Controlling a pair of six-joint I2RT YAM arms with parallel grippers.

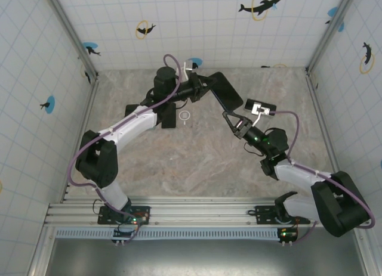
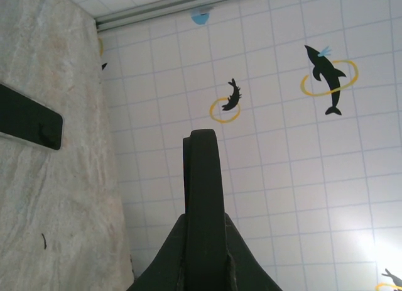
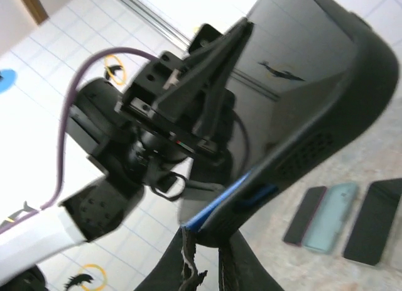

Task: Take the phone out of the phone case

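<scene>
A black phone (image 1: pixel 225 90) in a dark phone case (image 3: pixel 326 134) hangs in the air over the back middle of the table, held between both arms. My left gripper (image 1: pixel 202 85) is shut on its far end; in the left wrist view the cased phone (image 2: pixel 202 171) rises edge-on from between the shut fingers (image 2: pixel 202 227). My right gripper (image 1: pixel 229 116) is shut on the case's near corner (image 3: pixel 217 241). A blue strip (image 3: pixel 220 200) runs along the case's edge just above those fingertips. The glossy screen (image 3: pixel 295 58) reflects the wall.
Three flat phones lie side by side on the marble table: a dark one (image 3: pixel 304 215), a teal one (image 3: pixel 330 215) and a black one (image 3: pixel 372 222). A black slab (image 2: pixel 28 124) lies on the table. A small white ring (image 1: pixel 185 116) sits by the left arm. Tiled walls enclose the table.
</scene>
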